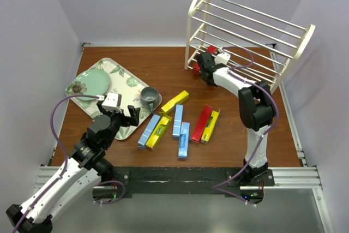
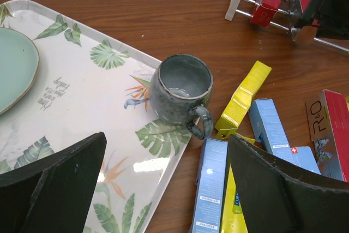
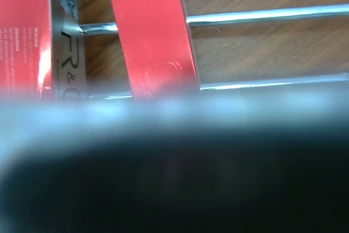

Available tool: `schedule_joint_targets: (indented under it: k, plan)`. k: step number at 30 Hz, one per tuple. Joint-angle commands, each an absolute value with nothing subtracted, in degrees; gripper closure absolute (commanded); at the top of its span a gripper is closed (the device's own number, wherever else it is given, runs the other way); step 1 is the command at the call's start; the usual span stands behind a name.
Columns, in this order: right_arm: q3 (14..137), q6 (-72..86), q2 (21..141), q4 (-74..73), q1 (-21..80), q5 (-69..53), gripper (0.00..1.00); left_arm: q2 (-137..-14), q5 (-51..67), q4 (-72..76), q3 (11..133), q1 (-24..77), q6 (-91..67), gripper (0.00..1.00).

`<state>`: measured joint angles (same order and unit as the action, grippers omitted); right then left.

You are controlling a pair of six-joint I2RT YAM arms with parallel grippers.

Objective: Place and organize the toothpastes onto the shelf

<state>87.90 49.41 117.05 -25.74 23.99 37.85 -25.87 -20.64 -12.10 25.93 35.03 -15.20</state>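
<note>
Toothpastes (image 1: 178, 121) are mostly loose on the surface (image 1: 163, 64) in the overhead view. Seven lie scattered at its middle: three light blue, three yellow and one red box (image 1: 202, 123). Two more red boxes (image 1: 196, 69) sit at the left end of the lowest tier of the shelf (image 1: 190, 25). The right gripper (image 1: 202, 69) is right at them, but I cannot tell from here whether it is parted or pinching one. The left gripper (image 1: 122, 114) hangs spread wide and empty over the near edge of the leaf-patterned tray (image 1: 128, 80), just beside the grey mug (image 1: 149, 97) (a green plate (image 1: 90, 83) rests farther back on the tray).

The left wrist view agrees. Its fingers (image 2: 60, 184) stand far apart with nothing between them, above the mug and the tray. A yellow box (image 2: 242, 99) and a blue box (image 2: 210, 186) lie near on the right.

The right wrist view shows the two shelved red boxes lying side by side, a gap between them, across the thin rods (image 3: 262, 15). A dark blur fills the lower half (probably the gripper's own body), so its state cannot be read.

My reading is that two of nine are placed, both red, and seven are left. The third red likely belongs beside its pair, and the yellows and blues in groups of their own.
</note>
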Motion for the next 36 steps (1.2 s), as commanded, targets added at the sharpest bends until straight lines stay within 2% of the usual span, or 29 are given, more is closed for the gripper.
schedule_joint_targets:
  k: [1,5,8,15,21,24,30,36]
  plan:
    - [86.13,51.06,112.42,-23.12,24.08,39.90,0.50,-25.93,-20.30,-11.07,28.13,35.24,-14.24,0.00]
    - [85.43,50.98,111.89,-22.85,24.34,40.25,0.60,-25.75,-20.22,-11.16,28.13,35.33,-14.24,0.00]
    - [85.34,51.33,111.45,-23.03,24.35,42.18,0.63,-25.75,-20.13,-11.16,28.04,35.33,-14.24,0.00]
    - [85.52,50.98,111.36,-22.24,24.26,47.37,0.65,-25.75,-19.78,-11.16,28.12,35.25,-14.24,0.00]
    - [86.31,50.27,112.94,-21.53,24.17,47.02,0.64,-25.84,-19.78,-11.07,28.13,35.42,-14.24,0.00]
    - [86.84,50.36,113.47,-21.71,24.17,46.76,0.63,-25.84,-19.78,-11.16,28.12,35.33,-14.24,0.00]
    - [86.05,51.42,113.03,-22.06,24.08,46.50,0.54,-25.84,-19.78,-11.16,28.21,35.33,-14.24,0.00]
    - [85.17,56.06,112.59,-25.48,24.08,48.51,0.64,-25.75,-19.69,-11.16,28.12,35.42,-14.24,0.00]
